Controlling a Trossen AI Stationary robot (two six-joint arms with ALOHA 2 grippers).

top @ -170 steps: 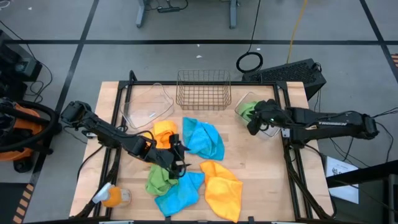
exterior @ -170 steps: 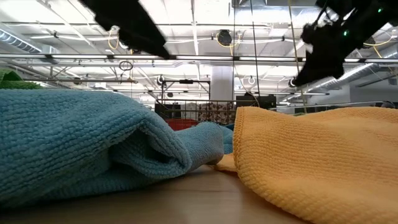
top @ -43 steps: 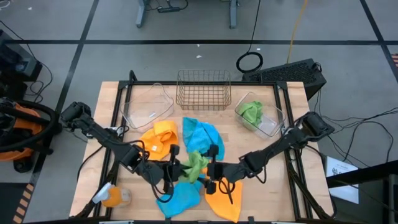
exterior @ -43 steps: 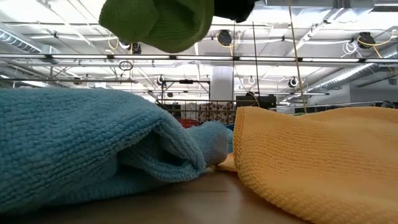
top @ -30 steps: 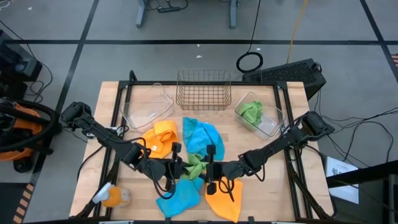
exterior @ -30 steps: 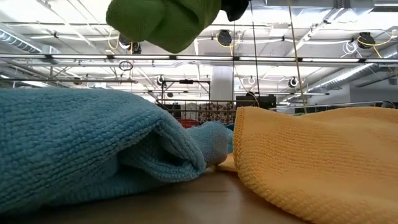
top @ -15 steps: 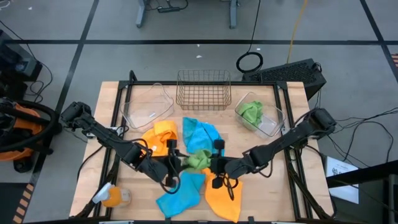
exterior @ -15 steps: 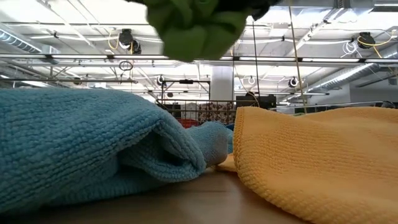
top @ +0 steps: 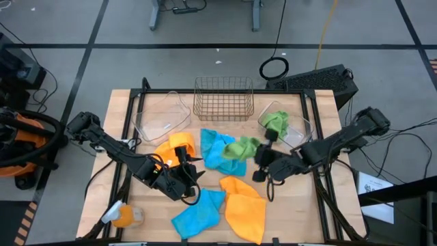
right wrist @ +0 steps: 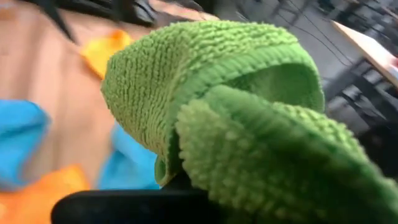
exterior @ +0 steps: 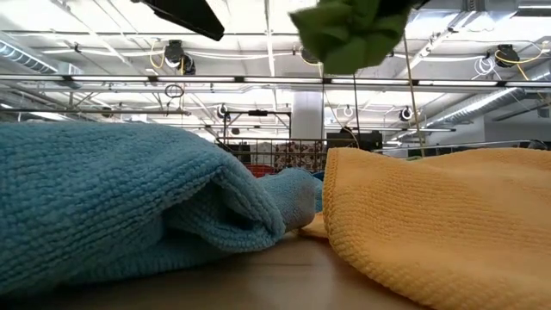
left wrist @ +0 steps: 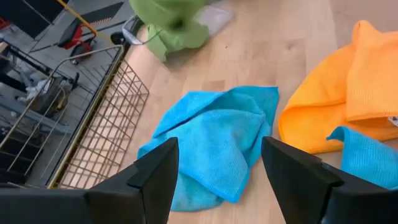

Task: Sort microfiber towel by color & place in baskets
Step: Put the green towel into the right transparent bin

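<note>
Carried rightward, crumpled green microfiber towel [top: 240,147] stays clamped in right gripper [top: 258,156]; left gripper [top: 186,168] has spread apart; no legible writing.

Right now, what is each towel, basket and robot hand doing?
Right gripper: shut on the green towel, lifted.
Left gripper: open, empty.
Right clear bin: holds another green towel.
Wire basket: empty.
Left clear bin: empty.
Blue towels and orange towels: lying on the table.

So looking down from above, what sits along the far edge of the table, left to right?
Empty clear bin → copper wire basket → clear bin with a green towel in it.
</note>
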